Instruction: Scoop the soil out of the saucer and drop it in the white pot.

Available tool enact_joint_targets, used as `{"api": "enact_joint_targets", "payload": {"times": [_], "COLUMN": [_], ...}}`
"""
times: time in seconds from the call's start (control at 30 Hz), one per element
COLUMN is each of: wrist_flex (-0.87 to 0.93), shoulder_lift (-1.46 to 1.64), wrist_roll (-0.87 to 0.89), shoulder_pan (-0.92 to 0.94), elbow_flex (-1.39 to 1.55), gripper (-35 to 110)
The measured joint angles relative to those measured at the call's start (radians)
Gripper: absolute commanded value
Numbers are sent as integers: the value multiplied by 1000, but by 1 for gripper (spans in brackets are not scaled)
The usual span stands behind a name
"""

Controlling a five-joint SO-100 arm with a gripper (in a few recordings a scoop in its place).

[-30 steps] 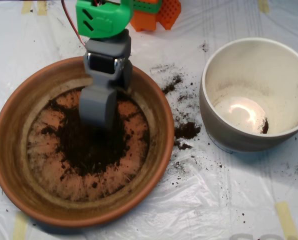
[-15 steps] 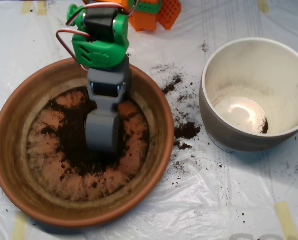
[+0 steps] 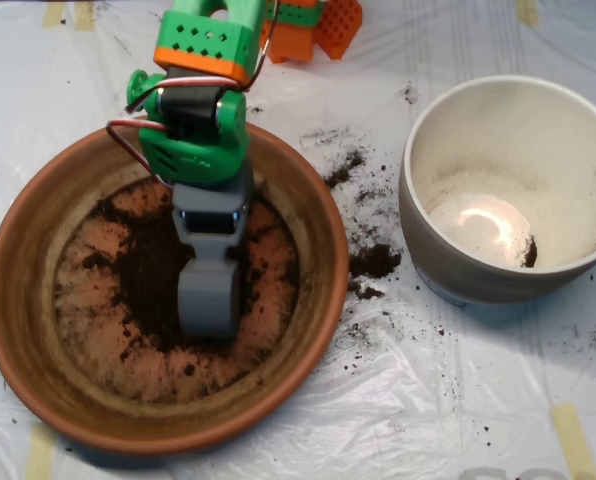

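The terracotta saucer (image 3: 16, 330) lies at the left. Dark soil (image 3: 143, 285) is spread over its floor, thickest in the middle. My grey scoop (image 3: 210, 300) reaches down from the green and orange arm (image 3: 193, 120) and rests in the soil, right of the saucer's centre, with its tip towards the near side. The white pot (image 3: 425, 235) stands apart at the right, well away from the scoop. A small dark clump of soil (image 3: 529, 252) lies on the pot's floor near its right wall.
Spilled soil (image 3: 375, 261) is scattered on the plastic sheet between saucer and pot, with more crumbs (image 3: 344, 166) further back. The arm's orange base (image 3: 313, 25) stands at the top edge. Yellow tape strips (image 3: 572, 432) hold the sheet.
The scoop has slid through the soil towards the saucer's near side, and the arm has come further over the saucer's far rim. Dark soil still shows behind the scoop.
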Motion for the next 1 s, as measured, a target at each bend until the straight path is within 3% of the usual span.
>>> {"api": "enact_joint_targets", "payload": {"times": [0.4, 0.67, 1.0], "wrist_flex": [2, 8, -77], "shoulder_lift": [6, 5, 5], "wrist_roll": [-37, -43, -41], "shoulder_pan": [-8, -15, -9], "elbow_flex": [35, 2, 14], "gripper": [41, 20, 19]}}
